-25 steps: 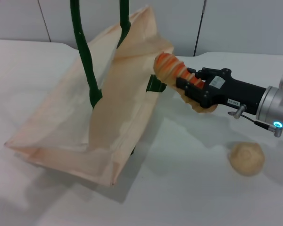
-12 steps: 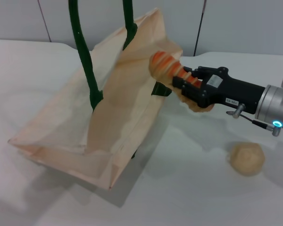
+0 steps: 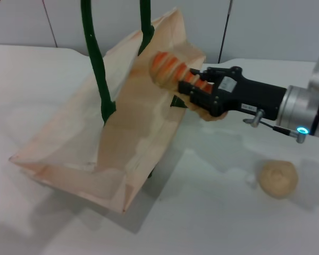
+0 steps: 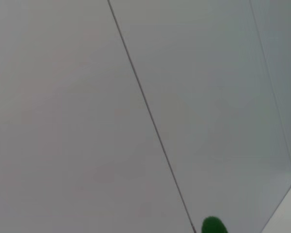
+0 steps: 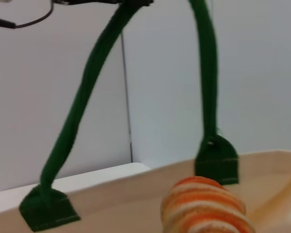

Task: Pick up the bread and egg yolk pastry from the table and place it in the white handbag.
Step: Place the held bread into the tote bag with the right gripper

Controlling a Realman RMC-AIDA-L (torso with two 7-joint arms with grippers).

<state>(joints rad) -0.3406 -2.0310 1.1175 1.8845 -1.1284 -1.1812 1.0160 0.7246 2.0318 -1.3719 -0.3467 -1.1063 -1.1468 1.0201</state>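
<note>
My right gripper (image 3: 194, 87) is shut on the striped orange and cream bread (image 3: 167, 68) and holds it level at the open top of the white handbag (image 3: 95, 138). The loaf's free end reaches over the bag's near wall. The bread also shows in the right wrist view (image 5: 203, 206), in front of the bag's rim. The bag leans on the table, and its dark green handles (image 3: 98, 69) are pulled straight up out of the head view. In the right wrist view the handles (image 5: 82, 121) rise to my left gripper (image 5: 131, 2) at the top edge. The egg yolk pastry (image 3: 277, 179) lies on the table at the right.
The white table (image 3: 212, 223) spreads around the bag, and a pale panelled wall (image 3: 266, 26) stands behind it. The left wrist view shows only wall, a bit of green handle (image 4: 213, 225) and a corner of the table.
My right gripper has carried the bread leftward, from beside the bag to its open top. The bag shifted slightly. The pastry has not moved.
</note>
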